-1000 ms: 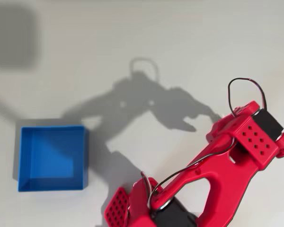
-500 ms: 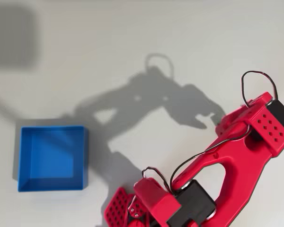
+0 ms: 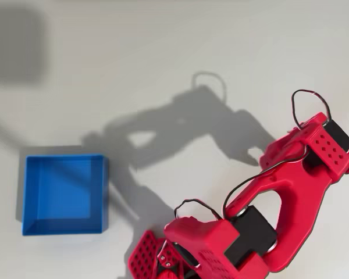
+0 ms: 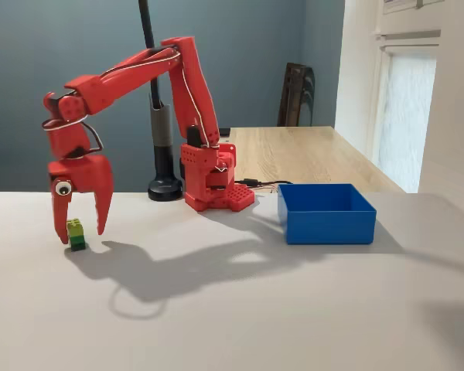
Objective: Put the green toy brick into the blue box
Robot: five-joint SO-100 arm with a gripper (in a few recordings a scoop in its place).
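The box (image 3: 64, 193) sits at eight o'clock in the overhead view (inside bare blue). In the fixed view, the brick (image 4: 76, 233) stands on the table (image 4: 232, 309) at nine o'clock, between the part-open, empty gripper (image 4: 82, 229) fingers.

Dark grey-blue wall (image 4: 54, 46), wooden table (image 4: 309, 154), bright window (image 4: 410, 108) on the right, white tabletop (image 4: 240, 325)

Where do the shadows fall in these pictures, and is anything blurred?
Overhead view: the arm's sharp dark shadow crosses the table up-left of the arm. Fixed view: shadow spreads on the table in front of the gripper and green toy brick; everything is sharp.
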